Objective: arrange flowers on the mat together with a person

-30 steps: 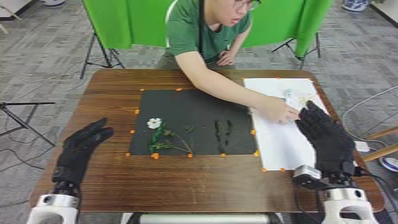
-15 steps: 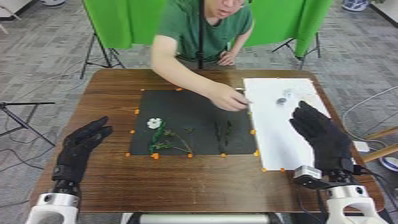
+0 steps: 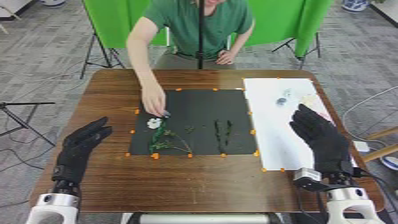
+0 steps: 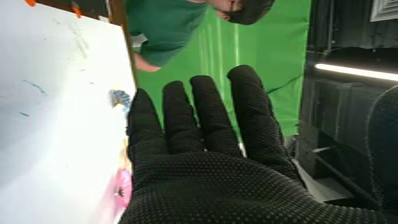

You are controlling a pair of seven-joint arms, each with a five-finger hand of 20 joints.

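Room: grey carpet floor (image 3: 53, 85), with a green backdrop (image 3: 133, 30) behind a person in a green shirt at the far side.
Surface: a brown wooden surface (image 3: 209, 185) bearing a black mat (image 3: 191, 107) and, off the mat's 3 o'clock side, a white sheet (image 3: 274, 145).
White flower (image 3: 155, 123): lying on the mat toward 9 o'clock.
Leafy stems (image 3: 162, 145): on the mat around 7 o'clock, below the white flower.
Dark green stems (image 3: 222, 136): a pair side by side toward 4 o'clock on the mat, apart from the leafy stems.
Person's hand (image 3: 153, 102): reaching in at the mat's 10 o'clock, pinching a small dark bloom (image 3: 166, 114) just beside the white flower; whether it touches the mat, I cannot tell.
Blue flower (image 3: 282, 101): on the sheet toward 12 o'clock.
Pink flower (image 4: 123, 191): by the sheet's edge, near the right hand (image 3: 322, 137).
Right hand: at the sheet's 4 o'clock, fingers straight and slightly spread, holding nothing.
Left hand (image 3: 82, 145): off the mat's 8 o'clock, fingers relaxed, holding nothing.
Progress: partway, I judge; one bloom and greenery are laid, another is being placed, and the blue and pink ones remain to be added.
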